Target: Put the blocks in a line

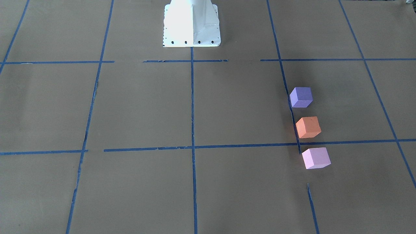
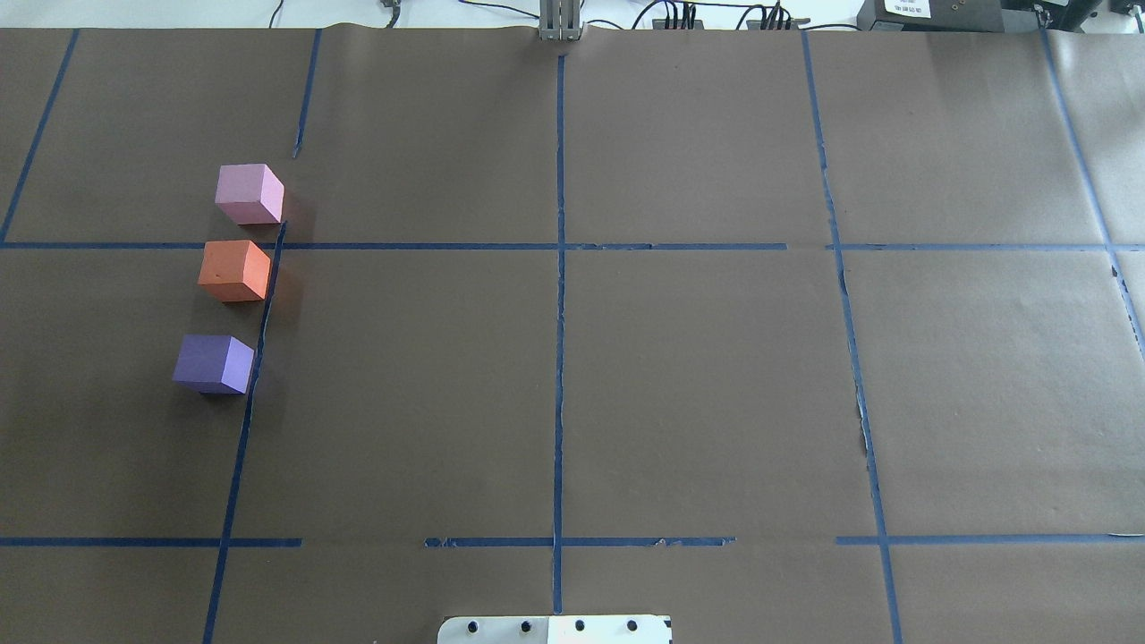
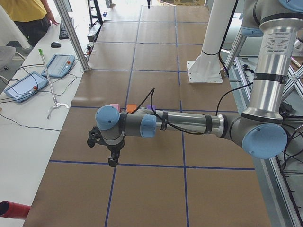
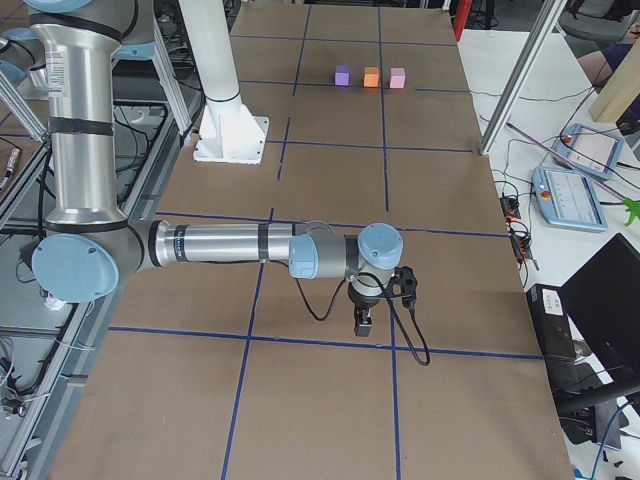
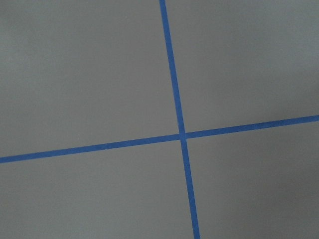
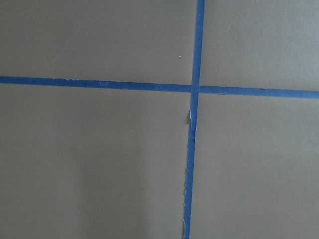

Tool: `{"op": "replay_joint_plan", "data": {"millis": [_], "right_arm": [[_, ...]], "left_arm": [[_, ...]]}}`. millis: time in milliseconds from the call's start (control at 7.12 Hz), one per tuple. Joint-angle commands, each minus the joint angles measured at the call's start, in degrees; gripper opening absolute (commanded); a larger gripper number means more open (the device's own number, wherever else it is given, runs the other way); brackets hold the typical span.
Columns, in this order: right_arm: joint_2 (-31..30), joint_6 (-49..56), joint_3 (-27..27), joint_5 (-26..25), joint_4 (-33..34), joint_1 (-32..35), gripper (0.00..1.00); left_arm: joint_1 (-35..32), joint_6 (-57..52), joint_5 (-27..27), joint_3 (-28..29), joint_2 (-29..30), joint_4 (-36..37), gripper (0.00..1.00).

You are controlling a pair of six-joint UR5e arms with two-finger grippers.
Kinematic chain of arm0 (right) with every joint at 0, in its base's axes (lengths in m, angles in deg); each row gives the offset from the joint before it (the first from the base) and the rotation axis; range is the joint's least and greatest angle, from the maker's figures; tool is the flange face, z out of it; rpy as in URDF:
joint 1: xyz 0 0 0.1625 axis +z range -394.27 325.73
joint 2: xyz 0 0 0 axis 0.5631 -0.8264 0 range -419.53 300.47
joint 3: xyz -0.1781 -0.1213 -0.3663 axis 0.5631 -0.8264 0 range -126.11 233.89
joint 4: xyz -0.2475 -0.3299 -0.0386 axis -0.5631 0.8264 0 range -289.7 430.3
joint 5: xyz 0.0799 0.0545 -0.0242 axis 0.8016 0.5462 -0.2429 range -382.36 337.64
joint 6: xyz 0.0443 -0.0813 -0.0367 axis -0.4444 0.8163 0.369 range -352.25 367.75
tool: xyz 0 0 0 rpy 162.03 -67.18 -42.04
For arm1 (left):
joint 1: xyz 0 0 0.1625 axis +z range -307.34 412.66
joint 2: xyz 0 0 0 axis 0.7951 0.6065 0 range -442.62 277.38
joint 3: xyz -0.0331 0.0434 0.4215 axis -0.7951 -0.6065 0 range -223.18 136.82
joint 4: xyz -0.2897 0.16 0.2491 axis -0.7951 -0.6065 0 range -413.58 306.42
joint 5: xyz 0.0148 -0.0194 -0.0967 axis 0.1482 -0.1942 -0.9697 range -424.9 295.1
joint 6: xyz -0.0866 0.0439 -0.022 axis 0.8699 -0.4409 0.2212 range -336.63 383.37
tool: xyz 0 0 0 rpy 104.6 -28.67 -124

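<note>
Three small foam cubes stand in a straight row with small gaps on the brown paper, beside a blue tape line: the purple block (image 1: 301,97) (image 2: 214,363), the orange block (image 1: 308,127) (image 2: 235,270) in the middle, and the pink block (image 1: 316,158) (image 2: 250,193). The left gripper (image 3: 112,161) shows only in the exterior left view, pointing down far from the blocks; I cannot tell if it is open or shut. The right gripper (image 4: 363,322) shows only in the exterior right view, at the table's other end; I cannot tell its state either. Both wrist views show only paper and tape.
The robot's white base (image 1: 191,22) stands at the table's middle edge. Blue tape lines (image 2: 560,313) grid the paper. Operators' side tables hold teach pendants (image 3: 28,85) (image 4: 570,195) and cables. A person in yellow (image 3: 28,14) stands at the far left corner.
</note>
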Motion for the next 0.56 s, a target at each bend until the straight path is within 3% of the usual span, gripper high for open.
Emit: {"op": "replay_joint_plan", "data": {"millis": [0,421], "right_arm": [[0.0,0.0,0.0,0.0,0.1,0.0,1.0],[0.0,0.0,0.0,0.0,0.0,0.0,1.0]], "left_arm": [[0.1,4.7,0.0,-0.5,-1.2,-0.3,1.0],[0.1,4.1,0.3,0.1,-1.3,-0.4,1.0]]}}
